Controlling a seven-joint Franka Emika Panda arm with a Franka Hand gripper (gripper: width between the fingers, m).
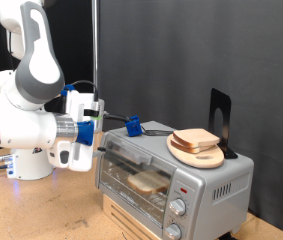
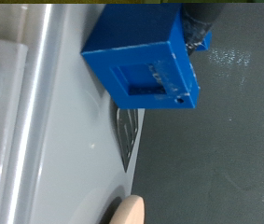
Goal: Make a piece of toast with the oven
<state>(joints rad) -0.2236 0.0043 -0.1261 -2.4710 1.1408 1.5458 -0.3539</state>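
Observation:
The silver oven (image 1: pixel 211 185) stands at the exterior view's lower right, its glass door upright. Behind the glass a pale slice (image 1: pixel 147 182) lies on the rack. Two stacked pieces of toast (image 1: pixel 196 138) with a tan crust lie on a round light-wood board (image 1: pixel 197 156) on the oven's top. My gripper (image 1: pixel 98 142) is at the oven's upper corner on the exterior view's left, close to the door's top edge. Its fingers do not show in the wrist view, which shows the oven's top (image 2: pixel 66 140) and the board's edge (image 2: pixel 127 211).
A small blue box (image 1: pixel 133 126) with a cable sits on the oven's top near the gripper and fills the upper middle of the wrist view (image 2: pixel 145 65). A black stand (image 1: pixel 219 118) rises behind the board. Two knobs (image 1: pixel 177 208) are on the oven's front. A black curtain hangs behind.

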